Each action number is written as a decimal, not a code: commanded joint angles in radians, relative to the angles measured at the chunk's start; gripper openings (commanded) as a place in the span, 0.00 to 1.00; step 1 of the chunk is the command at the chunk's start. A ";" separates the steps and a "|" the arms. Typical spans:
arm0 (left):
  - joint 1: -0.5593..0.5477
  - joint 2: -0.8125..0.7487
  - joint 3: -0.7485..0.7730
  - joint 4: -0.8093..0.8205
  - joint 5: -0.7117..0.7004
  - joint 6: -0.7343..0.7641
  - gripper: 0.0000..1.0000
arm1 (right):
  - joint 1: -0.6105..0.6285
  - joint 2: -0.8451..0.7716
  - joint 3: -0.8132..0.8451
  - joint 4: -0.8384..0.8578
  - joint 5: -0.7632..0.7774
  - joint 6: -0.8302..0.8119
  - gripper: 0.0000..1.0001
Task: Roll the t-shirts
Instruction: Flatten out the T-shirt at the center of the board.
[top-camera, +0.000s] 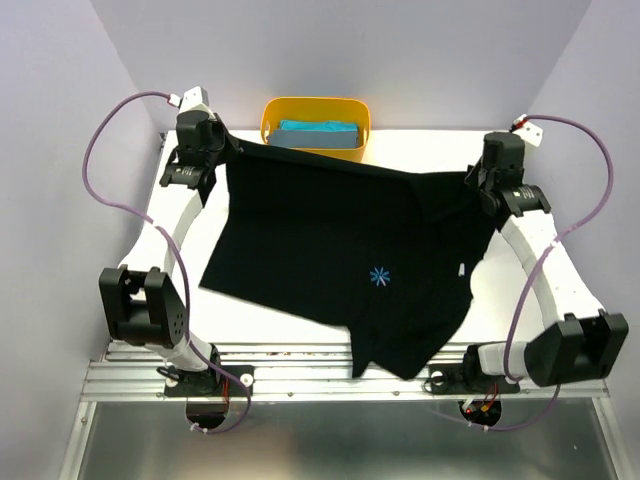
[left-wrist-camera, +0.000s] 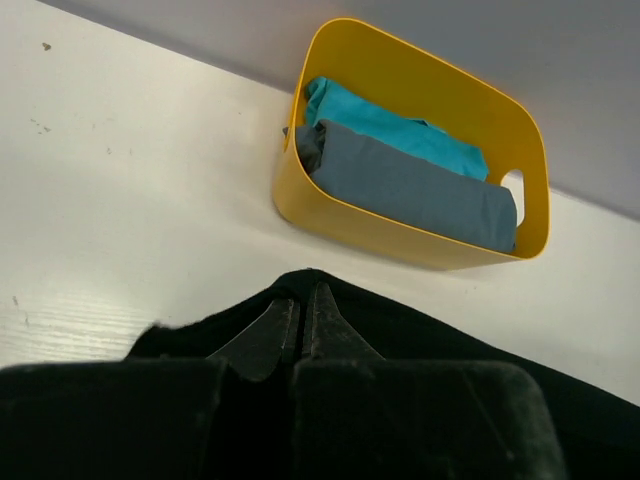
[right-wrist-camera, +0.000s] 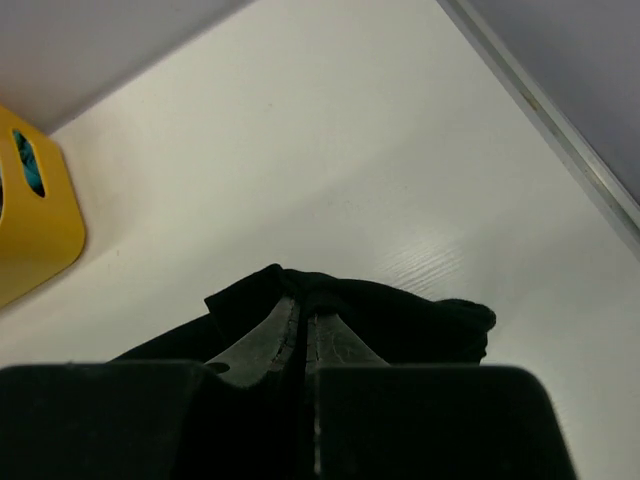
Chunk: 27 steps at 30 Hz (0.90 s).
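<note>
A large black t-shirt (top-camera: 340, 260) with a small blue mark hangs stretched between my two grippers above the white table, its lower part draping toward the near edge. My left gripper (top-camera: 232, 147) is shut on the shirt's far left corner; the pinched cloth (left-wrist-camera: 300, 290) shows in the left wrist view. My right gripper (top-camera: 470, 176) is shut on the far right corner; the pinched cloth (right-wrist-camera: 320, 290) shows in the right wrist view. A rolled teal-blue t-shirt (left-wrist-camera: 400, 130) lies in the yellow tub (top-camera: 280, 112), beside a rolled grey one (left-wrist-camera: 410, 190).
The yellow tub (left-wrist-camera: 300, 210) stands at the far middle of the table, just behind the stretched shirt edge; its side shows in the right wrist view (right-wrist-camera: 40, 230). A metal rail (right-wrist-camera: 560, 120) runs along the table's right edge. Purple walls close in the back and sides.
</note>
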 joint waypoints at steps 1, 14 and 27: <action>0.010 0.004 0.050 0.130 0.015 -0.001 0.00 | -0.008 0.054 0.002 0.134 0.084 0.009 0.01; 0.012 -0.173 0.260 -0.015 0.052 0.064 0.00 | -0.008 -0.203 0.220 0.136 -0.191 -0.073 0.01; 0.015 -0.471 0.559 -0.126 0.001 0.058 0.00 | -0.008 -0.404 0.594 0.108 -0.439 -0.117 0.01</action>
